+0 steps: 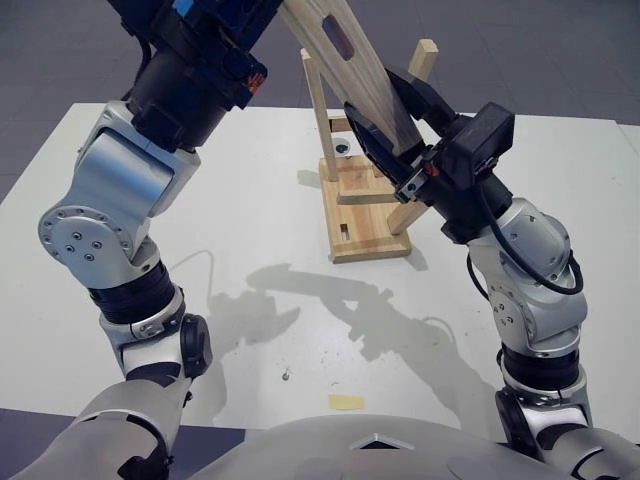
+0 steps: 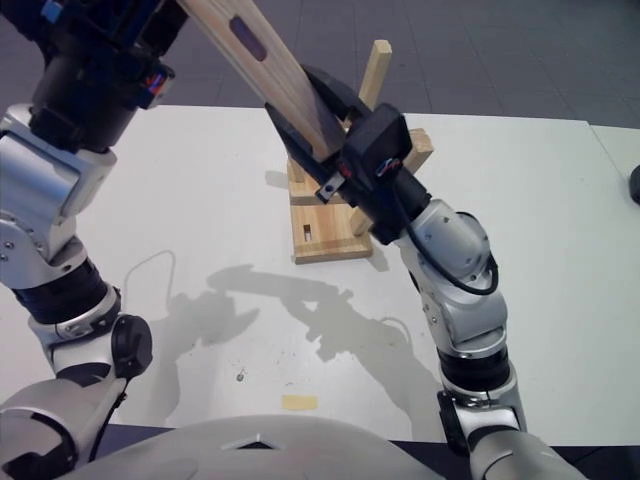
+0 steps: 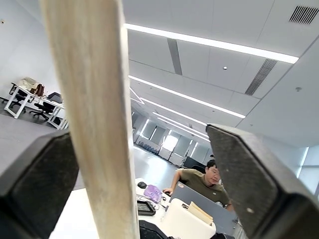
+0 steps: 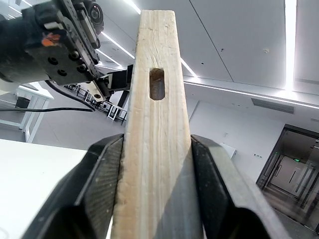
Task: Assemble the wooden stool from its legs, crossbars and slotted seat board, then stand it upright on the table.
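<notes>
Above the white table (image 1: 260, 180), a long pale wooden board with an oblong slot (image 1: 345, 50) hangs tilted between both arms. The right gripper (image 1: 390, 115) clamps its lower part, both dark fingers (image 4: 102, 184) pressed against the board's edges. The left gripper (image 3: 144, 179) sits at the upper end, fingers spread wide either side, one well apart from the wood. Beyond them, a partly built pale wooden stool frame (image 1: 365, 205) rests on the table, slim sticks rising from it.

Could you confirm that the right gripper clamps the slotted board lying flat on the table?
Not quite: the right gripper clamps the slotted board, but it is held at a tilt above the table, as the left eye view shows.
</notes>
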Motion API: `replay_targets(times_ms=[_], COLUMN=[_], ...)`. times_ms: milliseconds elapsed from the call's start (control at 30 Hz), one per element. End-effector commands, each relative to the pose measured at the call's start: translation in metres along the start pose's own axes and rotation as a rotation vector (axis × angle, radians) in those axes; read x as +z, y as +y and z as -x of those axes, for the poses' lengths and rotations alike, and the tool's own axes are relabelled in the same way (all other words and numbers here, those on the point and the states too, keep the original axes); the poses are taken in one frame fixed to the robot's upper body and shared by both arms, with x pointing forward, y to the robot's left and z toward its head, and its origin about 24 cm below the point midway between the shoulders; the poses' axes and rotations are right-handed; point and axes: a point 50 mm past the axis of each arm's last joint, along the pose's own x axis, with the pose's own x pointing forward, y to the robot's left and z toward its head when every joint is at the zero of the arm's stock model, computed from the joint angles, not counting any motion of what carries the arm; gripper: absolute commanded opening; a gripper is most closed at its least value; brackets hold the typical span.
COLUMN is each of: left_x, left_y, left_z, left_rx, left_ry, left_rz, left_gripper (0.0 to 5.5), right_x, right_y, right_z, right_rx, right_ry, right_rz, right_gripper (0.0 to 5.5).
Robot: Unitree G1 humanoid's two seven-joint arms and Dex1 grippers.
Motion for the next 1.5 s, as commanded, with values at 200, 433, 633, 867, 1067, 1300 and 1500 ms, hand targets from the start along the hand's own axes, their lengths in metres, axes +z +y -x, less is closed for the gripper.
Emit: replay_targets(times_ms=[200, 433, 633, 867, 1067, 1300, 1500], left_x=[0.007, 0.011, 0.013, 0.032, 0.006, -0.026, -0.041], left_y=[0.004, -0.001, -0.001, 0.012, 0.051, 0.082, 0.084], left_z=[0.003, 0.004, 0.005, 0.001, 0.013, 0.040, 0.046], left_rx=[0.042, 0.035, 0.038, 0.168, 0.344, 0.361, 0.343], left_ry=[0.023, 0.025, 0.020, -0.071, 0.140, 0.389, 0.402], left_rz=[-0.101, -0.121, -0.130, -0.346, -0.817, -1.005, -0.944], left_gripper=[2.70, 1.45, 1.06, 1.03, 1.02, 1.02, 1.02], right_x=[-0.003, -0.004, -0.009, -0.022, -0.028, -0.037, -0.055], right_y=[0.011, 0.010, 0.006, -0.011, -0.038, -0.076, -0.096], right_z=[0.003, 0.003, 0.004, 0.009, 0.015, 0.037, 0.072], right_rx=[0.080, 0.081, 0.027, -0.152, -0.422, -0.714, -0.964], right_ry=[0.022, 0.026, 0.046, 0.087, 0.050, 0.104, 0.208], right_rz=[-0.016, -0.014, -0.002, -0.052, -0.212, -0.112, -0.075], right_gripper=[2.05, 2.05, 2.05, 3.03, 4.08, 5.33, 5.40])
